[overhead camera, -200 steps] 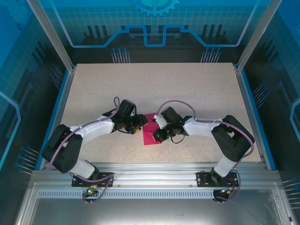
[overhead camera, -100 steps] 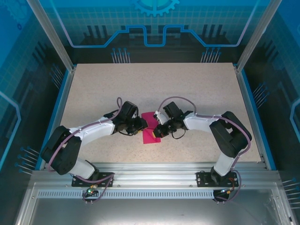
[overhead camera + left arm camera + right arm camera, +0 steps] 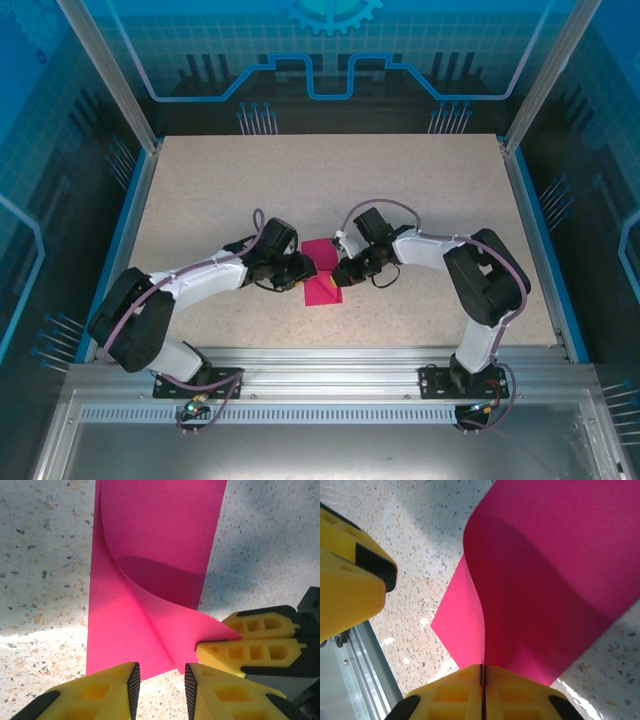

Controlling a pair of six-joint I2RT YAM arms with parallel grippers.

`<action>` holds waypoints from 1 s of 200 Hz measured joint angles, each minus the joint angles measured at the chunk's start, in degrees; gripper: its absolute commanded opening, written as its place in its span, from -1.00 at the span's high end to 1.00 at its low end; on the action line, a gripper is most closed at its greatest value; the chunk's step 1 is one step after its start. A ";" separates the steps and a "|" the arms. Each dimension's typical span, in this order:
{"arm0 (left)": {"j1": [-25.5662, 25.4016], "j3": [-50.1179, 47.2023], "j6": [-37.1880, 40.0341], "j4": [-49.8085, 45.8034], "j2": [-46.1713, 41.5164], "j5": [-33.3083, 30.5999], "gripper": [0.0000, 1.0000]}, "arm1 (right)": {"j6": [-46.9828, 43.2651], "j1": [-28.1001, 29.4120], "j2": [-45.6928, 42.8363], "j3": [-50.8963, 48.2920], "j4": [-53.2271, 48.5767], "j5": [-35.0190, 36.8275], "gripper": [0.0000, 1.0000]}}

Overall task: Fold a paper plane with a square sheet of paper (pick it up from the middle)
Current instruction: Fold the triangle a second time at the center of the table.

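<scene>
The magenta-pink square sheet of paper lies on the speckled table between the two grippers. In the left wrist view the sheet is a long strip with one near corner curled up and over. My right gripper is shut on that lifted corner; in its own view the jaws meet on the paper's edge. My left gripper stands open just short of the sheet's near edge, with bare table between its fingers. The right gripper's fingers sit close beside it. A paper plane is out of view.
The speckled tabletop stretches wide behind the arms. An aluminium rail runs along the near edge, clear of the paper. Blue frame walls bound the sides.
My right gripper has carried the pinched corner away from the near edge, curling the paper over. The left gripper's jaws have narrowed and it has edged closer to the sheet.
</scene>
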 measured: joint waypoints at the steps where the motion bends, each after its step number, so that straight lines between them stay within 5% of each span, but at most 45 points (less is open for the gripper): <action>1: 0.00 0.02 0.04 -0.04 0.04 0.00 0.34 | -0.07 -0.07 0.09 0.11 -0.15 -0.02 0.85; 200: -1.05 3.56 1.64 -1.90 4.09 0.00 0.42 | -9.20 -0.26 7.52 11.04 -11.96 -0.15 0.82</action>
